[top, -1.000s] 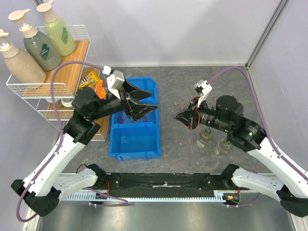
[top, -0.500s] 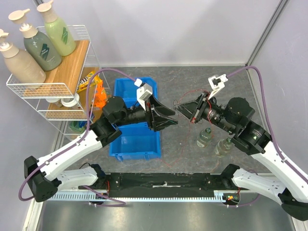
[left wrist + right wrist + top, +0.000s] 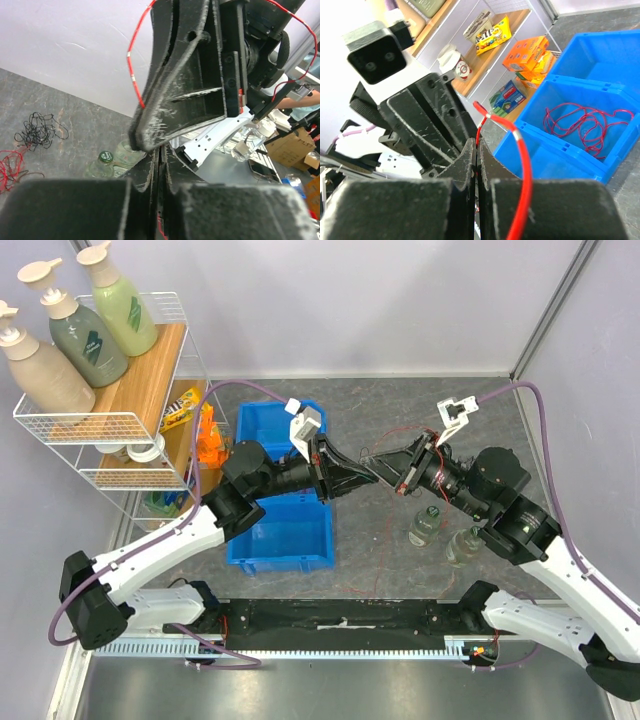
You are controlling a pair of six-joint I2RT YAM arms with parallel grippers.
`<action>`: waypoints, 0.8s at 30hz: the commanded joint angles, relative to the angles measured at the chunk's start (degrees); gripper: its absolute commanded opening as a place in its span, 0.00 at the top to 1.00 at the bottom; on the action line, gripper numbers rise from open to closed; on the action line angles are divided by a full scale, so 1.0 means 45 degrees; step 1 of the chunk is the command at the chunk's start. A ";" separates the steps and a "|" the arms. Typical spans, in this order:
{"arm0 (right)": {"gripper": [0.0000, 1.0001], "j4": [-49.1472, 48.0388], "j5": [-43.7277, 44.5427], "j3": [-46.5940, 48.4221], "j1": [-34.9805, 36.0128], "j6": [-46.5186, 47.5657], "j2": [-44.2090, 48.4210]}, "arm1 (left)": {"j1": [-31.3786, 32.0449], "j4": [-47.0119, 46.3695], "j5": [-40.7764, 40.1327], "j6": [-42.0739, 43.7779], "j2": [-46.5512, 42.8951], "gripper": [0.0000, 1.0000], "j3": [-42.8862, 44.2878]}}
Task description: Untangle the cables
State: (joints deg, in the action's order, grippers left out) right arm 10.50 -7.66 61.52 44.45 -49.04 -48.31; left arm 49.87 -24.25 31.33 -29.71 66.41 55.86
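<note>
Midair, right hand [image 3: 476, 150] pinches a red cable [image 3: 519, 150], tip-to-tip with left hand [image 3: 155, 152].

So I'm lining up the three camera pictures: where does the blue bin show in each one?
Top view: blue bin left of centre.
Left wrist: not in it.
Right wrist: right half of the picture.
Shared landmark: orange boxes beside the bin, in both those views.

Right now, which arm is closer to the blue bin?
Left. The left arm reaches across over the blue bin; the right arm sits off to the bin's right, near the bottles.
</note>
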 commanded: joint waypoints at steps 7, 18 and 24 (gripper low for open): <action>0.60 0.2420 0.2823 0.0585 -0.0014 0.2550 0.0424 | 0.0129 0.2628 -0.2758 0.1795 -0.1063 0.98 0.0458; 0.22 0.7524 1.1126 0.0428 -0.0014 0.6269 -0.0646 | -0.0105 0.9091 -0.8991 0.4552 -0.2047 0.98 0.3108; 0.21 1.0301 1.4024 0.2987 -0.0014 0.5877 -0.2738 | -0.0124 1.3529 -0.8528 0.5254 0.0707 0.98 0.6763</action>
State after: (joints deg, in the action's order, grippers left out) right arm 47.83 41.47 67.02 44.38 -23.29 -57.63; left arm 49.56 20.45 -5.54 -11.70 63.40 79.13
